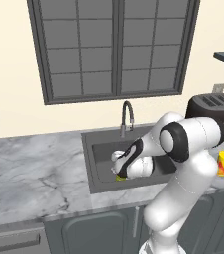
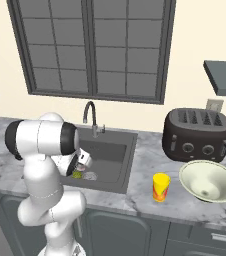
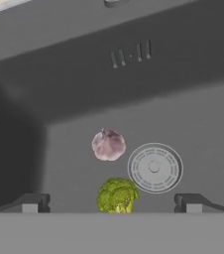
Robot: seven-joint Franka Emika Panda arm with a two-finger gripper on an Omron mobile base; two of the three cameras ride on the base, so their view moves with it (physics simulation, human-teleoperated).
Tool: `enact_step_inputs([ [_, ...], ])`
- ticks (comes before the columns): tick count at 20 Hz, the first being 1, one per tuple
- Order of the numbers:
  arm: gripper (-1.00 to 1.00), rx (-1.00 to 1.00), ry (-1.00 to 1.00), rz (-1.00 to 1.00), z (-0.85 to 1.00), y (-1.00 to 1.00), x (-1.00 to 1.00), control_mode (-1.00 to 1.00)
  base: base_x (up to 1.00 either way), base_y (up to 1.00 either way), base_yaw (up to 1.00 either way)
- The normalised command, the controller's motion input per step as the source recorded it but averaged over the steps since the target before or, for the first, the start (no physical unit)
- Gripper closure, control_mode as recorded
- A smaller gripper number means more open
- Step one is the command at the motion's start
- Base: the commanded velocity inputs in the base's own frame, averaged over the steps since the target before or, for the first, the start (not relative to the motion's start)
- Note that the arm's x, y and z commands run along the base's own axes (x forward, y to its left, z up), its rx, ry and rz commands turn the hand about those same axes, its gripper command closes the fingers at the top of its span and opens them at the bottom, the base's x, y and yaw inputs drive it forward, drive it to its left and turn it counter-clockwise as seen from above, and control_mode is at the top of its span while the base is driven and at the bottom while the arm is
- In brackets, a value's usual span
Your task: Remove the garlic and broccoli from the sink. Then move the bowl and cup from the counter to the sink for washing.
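Broccoli [image 3: 117, 195] on sink [image 3: 59, 149] floor btwn wide-apart jaws, garlic [image 3: 108, 144] just beyond; no legible writing.

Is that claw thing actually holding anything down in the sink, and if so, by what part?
Nothing is held. The gripper is open, its fingertips wide apart over the broccoli, with the garlic just beyond in the sink.

A dark four-slot toaster [image 2: 197, 134] is sitting on the worktop against the cream wall, below a white outlet [image 2: 214, 105]. A dark-framed window [image 1: 113, 47] is spanning the wall behind the basin. A grey shelf [image 2: 224, 77] is jutting out at upper right. A round drain disc [image 3: 155, 167] is lying flat.
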Motion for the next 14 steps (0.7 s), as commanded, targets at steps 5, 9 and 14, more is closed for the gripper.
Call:
enact_step_inputs([
  [5, -1.0, -0.02, 0.0, 0.0, -0.13, 0.0, 0.05, -1.0, 0.0, 0.0, 0.0],
  [9, -1.0, -0.02, 0.0, 0.0, -0.1, 0.0, 0.02, -1.0, 0.0, 0.0, 0.0],
  [14, -1.0, -0.01, 0.0, 0.0, -0.06, 0.01, 0.02, -1.0, 0.0, 0.0, 0.0],
])
